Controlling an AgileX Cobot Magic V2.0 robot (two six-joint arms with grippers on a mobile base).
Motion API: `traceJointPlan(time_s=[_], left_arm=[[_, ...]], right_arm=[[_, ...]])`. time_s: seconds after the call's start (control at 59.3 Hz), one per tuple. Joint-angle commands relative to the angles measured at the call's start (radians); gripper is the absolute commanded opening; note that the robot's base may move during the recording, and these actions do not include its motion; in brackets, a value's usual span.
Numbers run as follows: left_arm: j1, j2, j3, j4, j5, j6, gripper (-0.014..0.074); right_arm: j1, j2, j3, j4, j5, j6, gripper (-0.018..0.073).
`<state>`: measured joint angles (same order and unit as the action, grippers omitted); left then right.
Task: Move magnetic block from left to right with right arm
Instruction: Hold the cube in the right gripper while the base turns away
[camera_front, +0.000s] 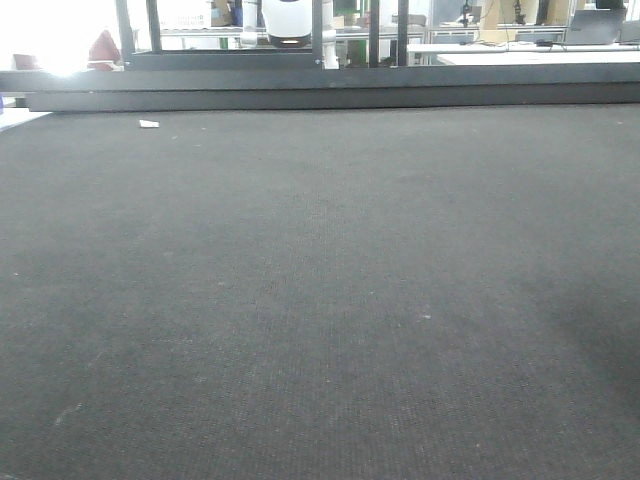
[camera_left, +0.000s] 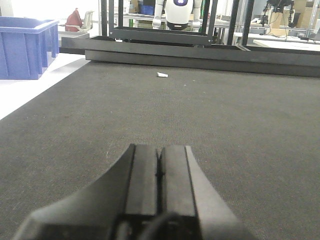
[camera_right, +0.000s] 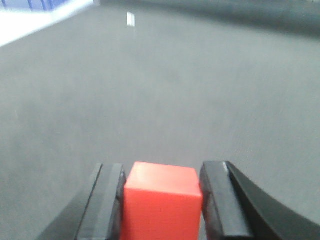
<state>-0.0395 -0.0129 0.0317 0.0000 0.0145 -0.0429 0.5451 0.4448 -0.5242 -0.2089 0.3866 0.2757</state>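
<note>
The magnetic block (camera_right: 162, 200), a plain bright red cube, fills the gap between the two dark fingers of my right gripper (camera_right: 162, 167) in the blurred right wrist view. Both fingers press against its sides, and it sits over the dark grey mat (camera_right: 165, 90). My left gripper (camera_left: 160, 149) is shut with nothing in it, its pads together, low over the same mat. In the front view neither gripper nor the block shows.
A small white scrap (camera_left: 162, 75) lies on the mat near its far edge. Black rails (camera_front: 320, 90) bound the far side. A blue bin (camera_left: 25, 47) stands off the mat at the far left. A white robot (camera_left: 177, 12) stands behind the rails.
</note>
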Motion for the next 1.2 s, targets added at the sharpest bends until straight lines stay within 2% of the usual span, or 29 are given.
traceJointPlan(time_s=[0.0, 0.304, 1.18], left_arm=[[-0.003, -0.013, 0.009, 0.000, -0.090, -0.004, -0.0116], [-0.003, -0.013, 0.009, 0.000, -0.090, -0.004, -0.0116], [-0.003, -0.013, 0.009, 0.000, -0.090, -0.004, -0.0116]], right_arm=[[-0.004, -0.084, -0.026, -0.024, -0.070, -0.010, 0.0124], [-0.004, -0.266, -0.026, -0.024, -0.070, -0.010, 0.0124], [-0.004, -0.266, -0.026, -0.024, -0.070, -0.010, 0.0124]])
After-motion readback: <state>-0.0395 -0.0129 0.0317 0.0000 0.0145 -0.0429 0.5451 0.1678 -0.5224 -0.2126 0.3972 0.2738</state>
